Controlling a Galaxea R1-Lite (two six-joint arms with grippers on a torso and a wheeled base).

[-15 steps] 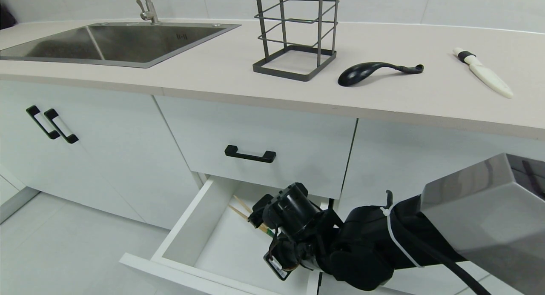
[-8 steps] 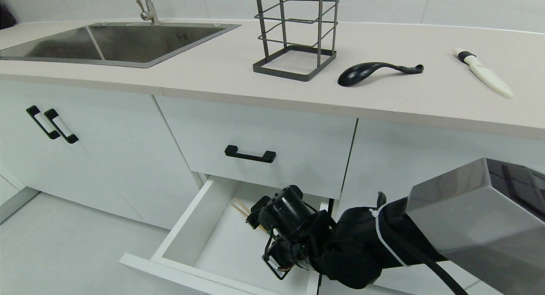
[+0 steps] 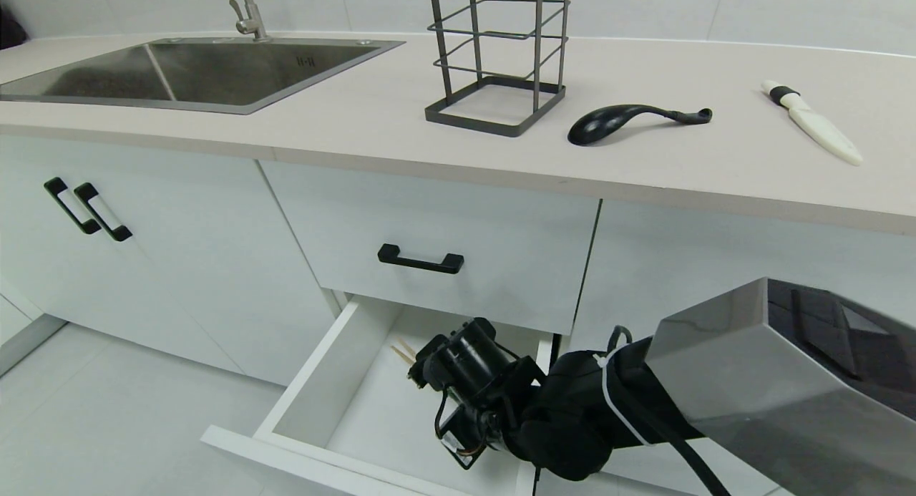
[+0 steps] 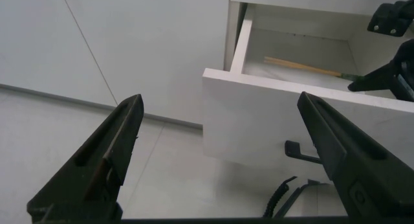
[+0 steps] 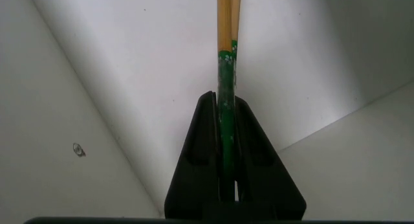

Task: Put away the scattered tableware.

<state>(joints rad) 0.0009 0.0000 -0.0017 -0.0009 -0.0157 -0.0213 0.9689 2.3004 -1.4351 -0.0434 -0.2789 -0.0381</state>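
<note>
Stowing step: the right hand (image 3: pixel 421 358), clamped on the chopsticks (image 5: pixel 226 23), holds them low inside the open drawer (image 3: pixel 315 381); the left hand (image 4: pixel 220 101) hangs spread, empty. Release likely comes next; a spoon (image 3: pixel 608 120) waits on the tabletop (image 3: pixel 358 117).

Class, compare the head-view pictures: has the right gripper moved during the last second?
Yes. Shut on the chopsticks, the right gripper has shifted leftward over the open drawer, judged against the black handle above.
</note>
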